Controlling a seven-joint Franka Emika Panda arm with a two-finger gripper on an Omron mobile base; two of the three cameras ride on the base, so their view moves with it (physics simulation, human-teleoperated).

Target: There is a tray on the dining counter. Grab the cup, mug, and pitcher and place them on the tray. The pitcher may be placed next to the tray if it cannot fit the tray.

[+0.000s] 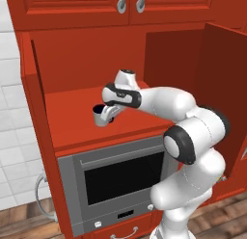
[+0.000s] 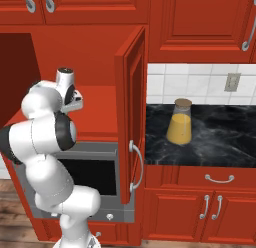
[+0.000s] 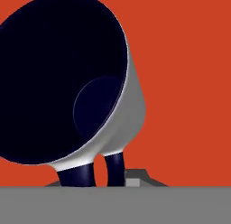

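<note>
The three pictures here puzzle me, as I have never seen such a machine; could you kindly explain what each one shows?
It is a white robot arm in a simulated kitchen. Two pictures come from cameras behind the arm, left and right; the third looks along its hand. The arm reaches into an open red cabinet above an oven. Its pincer is closed on the dark handle of a grey-white mug, which the hand camera sees close up, dark inside. In the right picture a yellow pitcher stands on a black marbled counter.
</note>
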